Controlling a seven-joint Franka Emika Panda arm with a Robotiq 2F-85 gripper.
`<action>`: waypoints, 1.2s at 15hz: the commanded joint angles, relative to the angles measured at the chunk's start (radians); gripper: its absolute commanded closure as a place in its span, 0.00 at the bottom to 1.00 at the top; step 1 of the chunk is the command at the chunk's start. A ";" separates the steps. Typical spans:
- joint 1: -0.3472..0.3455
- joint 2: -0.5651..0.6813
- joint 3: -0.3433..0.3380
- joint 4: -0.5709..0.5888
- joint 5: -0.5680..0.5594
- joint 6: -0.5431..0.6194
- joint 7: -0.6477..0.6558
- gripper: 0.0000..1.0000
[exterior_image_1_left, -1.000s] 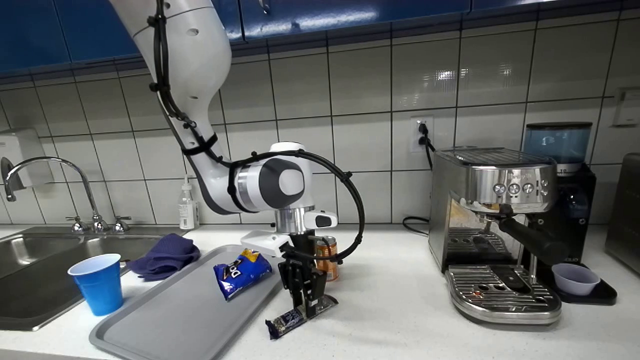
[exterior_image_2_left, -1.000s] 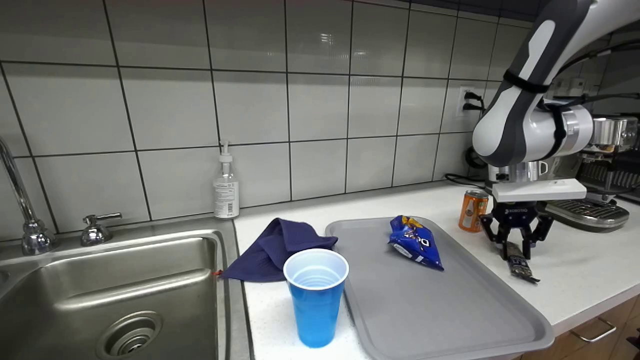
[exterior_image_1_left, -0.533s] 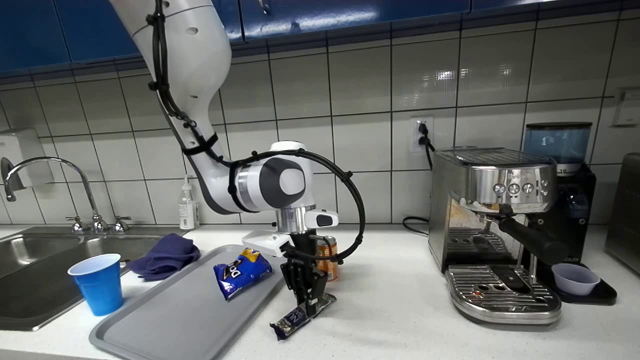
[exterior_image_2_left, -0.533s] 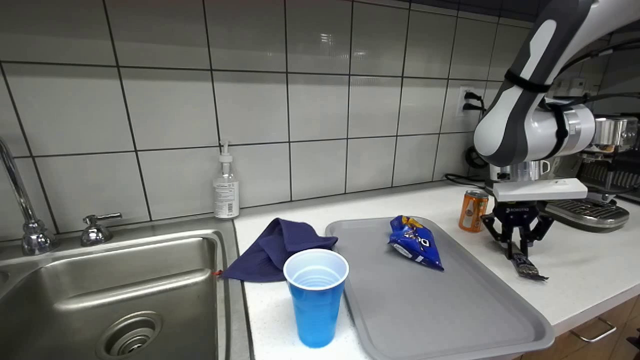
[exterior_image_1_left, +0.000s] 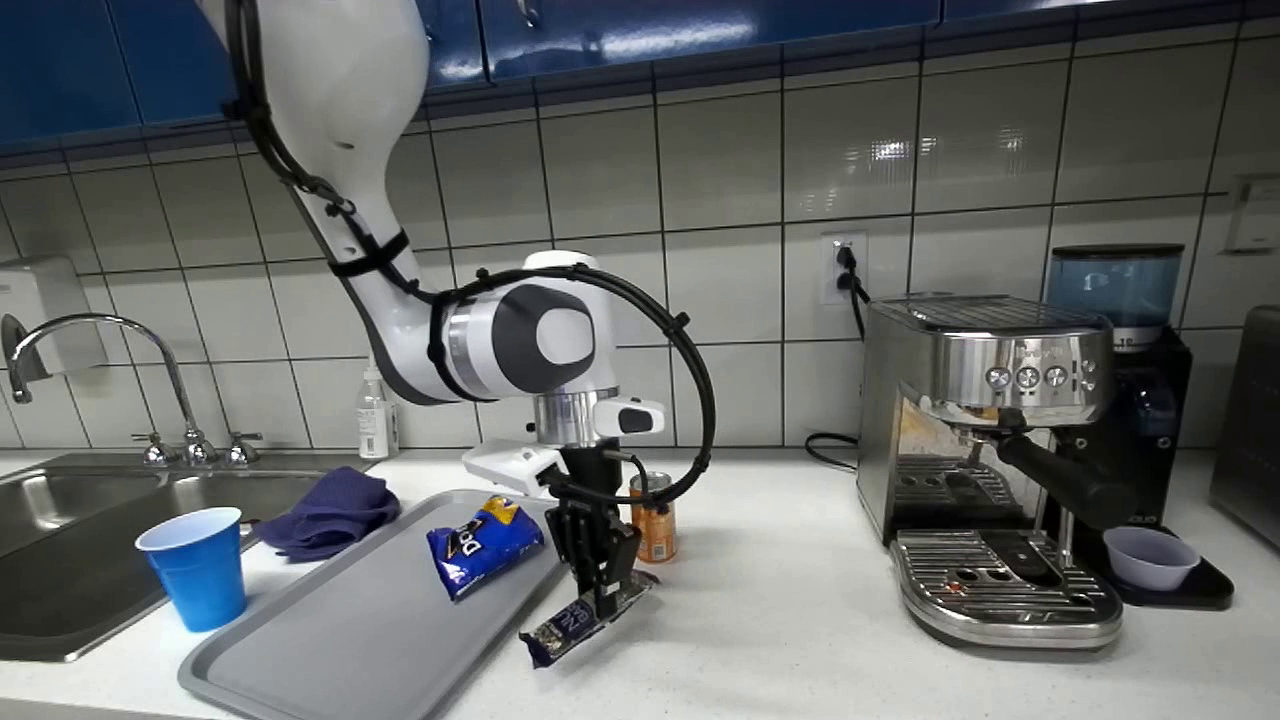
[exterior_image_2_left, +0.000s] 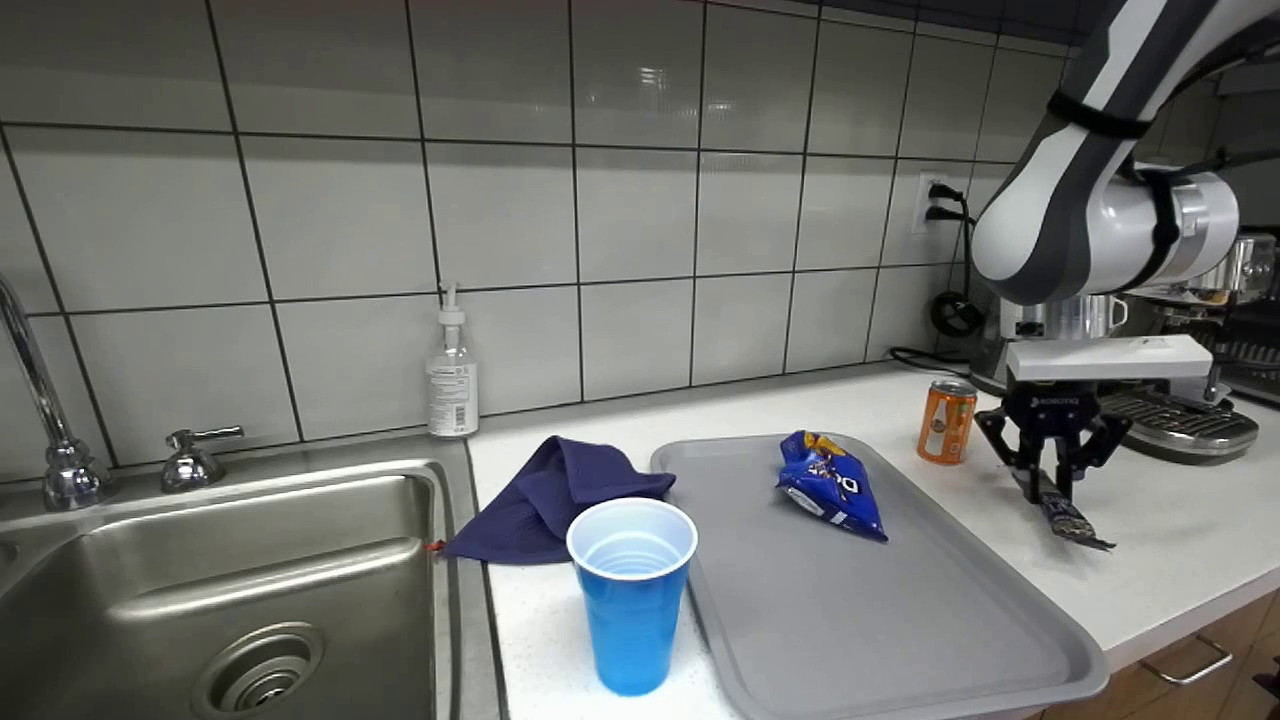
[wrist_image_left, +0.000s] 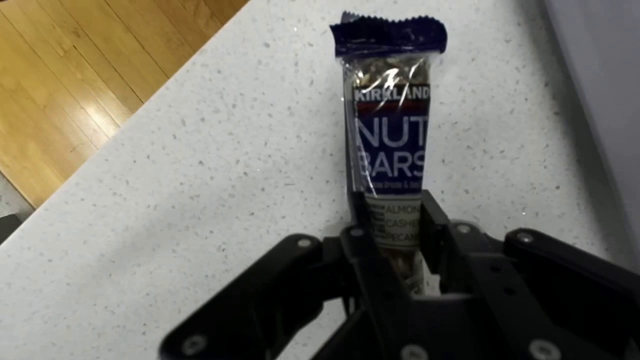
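Observation:
My gripper (wrist_image_left: 393, 215) is closed across the middle of a nut bar (wrist_image_left: 390, 145) in a clear and dark blue wrapper, one finger pressed to each long side. Its crimped end sticks out beyond the fingertips; the part below is mostly hidden by the jaws. In both exterior views the nut bar (exterior_image_1_left: 565, 632) (exterior_image_2_left: 1068, 518) hangs slightly tilted, seemingly just above the white counter. Beside the gripper (exterior_image_1_left: 605, 598) (exterior_image_2_left: 1050, 490) lies a grey tray (exterior_image_1_left: 330, 650) (exterior_image_2_left: 890, 620) carrying a blue chip bag (exterior_image_1_left: 485, 545) (exterior_image_2_left: 830, 485). An orange can (exterior_image_1_left: 655, 525) (exterior_image_2_left: 947, 422) stands behind the gripper.
A blue cup (exterior_image_2_left: 635, 600) and a dark blue cloth (exterior_image_2_left: 560, 495) sit between the tray and the sink (exterior_image_2_left: 270, 580). A soap bottle (exterior_image_2_left: 453, 370) stands near the wall. An espresso machine (exterior_image_1_left: 990, 430) stands farther along the counter, with a small bowl (exterior_image_1_left: 1150, 557) beside it.
The jaws have narrowed onto the nut bar. Gripper and bar have since risen together a little; the arm has shifted with them. Tray, chip bag and can have stayed put.

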 joint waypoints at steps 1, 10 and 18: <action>0.032 -0.136 0.007 -0.112 -0.032 0.004 0.052 0.93; 0.108 -0.250 0.118 -0.201 -0.096 0.003 0.162 0.93; 0.131 -0.186 0.207 -0.173 -0.064 0.027 0.162 0.93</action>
